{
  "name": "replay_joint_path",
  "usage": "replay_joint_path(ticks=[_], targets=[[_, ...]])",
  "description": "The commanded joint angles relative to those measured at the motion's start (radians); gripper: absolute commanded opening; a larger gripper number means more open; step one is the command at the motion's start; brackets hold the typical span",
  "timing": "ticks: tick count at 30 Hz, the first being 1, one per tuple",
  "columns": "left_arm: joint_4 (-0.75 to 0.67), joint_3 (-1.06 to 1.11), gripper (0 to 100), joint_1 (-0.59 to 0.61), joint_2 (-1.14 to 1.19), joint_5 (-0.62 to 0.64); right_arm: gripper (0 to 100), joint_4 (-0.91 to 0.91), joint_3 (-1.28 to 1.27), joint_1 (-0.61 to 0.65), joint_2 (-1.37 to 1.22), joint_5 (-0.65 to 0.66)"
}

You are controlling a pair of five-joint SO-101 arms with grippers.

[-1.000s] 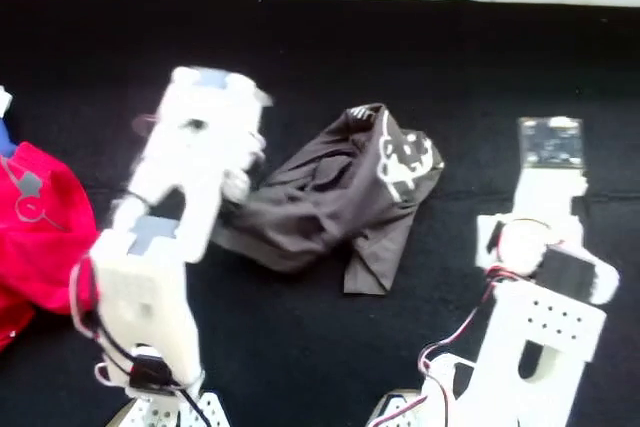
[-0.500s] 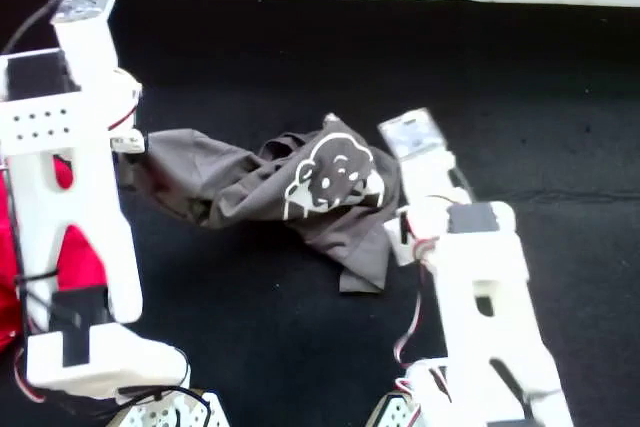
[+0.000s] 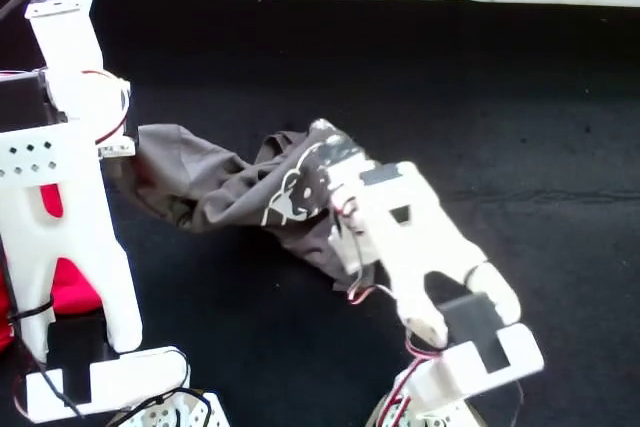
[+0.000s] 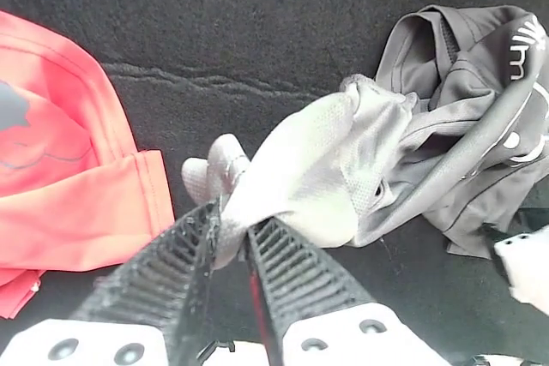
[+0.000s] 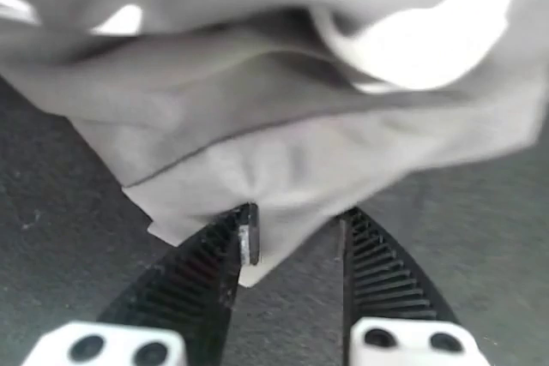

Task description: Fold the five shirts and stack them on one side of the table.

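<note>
The grey shirt [image 3: 215,182] lies crumpled near the middle of the black table [image 3: 500,97], stretched out toward the left arm. The left gripper [image 4: 233,220] has its fingers pressed together on a bunched corner of this shirt, and the fabric fans out from the pinch toward the rest of the garment (its white print faces up in the high view). The right gripper [image 5: 296,233] is down at the shirt's opposite side with fingers spread. A folded hem hangs between them, lying against one fingertip [image 5: 247,233] and apart from the other. The red shirt [image 4: 60,169] lies on the table just beside the left arm.
</note>
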State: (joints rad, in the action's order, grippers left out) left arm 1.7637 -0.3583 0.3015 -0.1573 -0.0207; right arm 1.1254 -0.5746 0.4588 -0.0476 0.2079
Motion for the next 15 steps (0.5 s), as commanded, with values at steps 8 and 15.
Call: replay_joint_path(ticks=[8, 15], targets=[[0.003, -0.028, 1, -0.004, -0.036, 0.000, 13.5, -0.059, 0.067, 0.101, -0.025, -0.009], [0.003, -0.027, 1, -0.004, -0.036, 0.000, 0.8, -0.059, 0.074, 0.070, -0.019, -0.008]])
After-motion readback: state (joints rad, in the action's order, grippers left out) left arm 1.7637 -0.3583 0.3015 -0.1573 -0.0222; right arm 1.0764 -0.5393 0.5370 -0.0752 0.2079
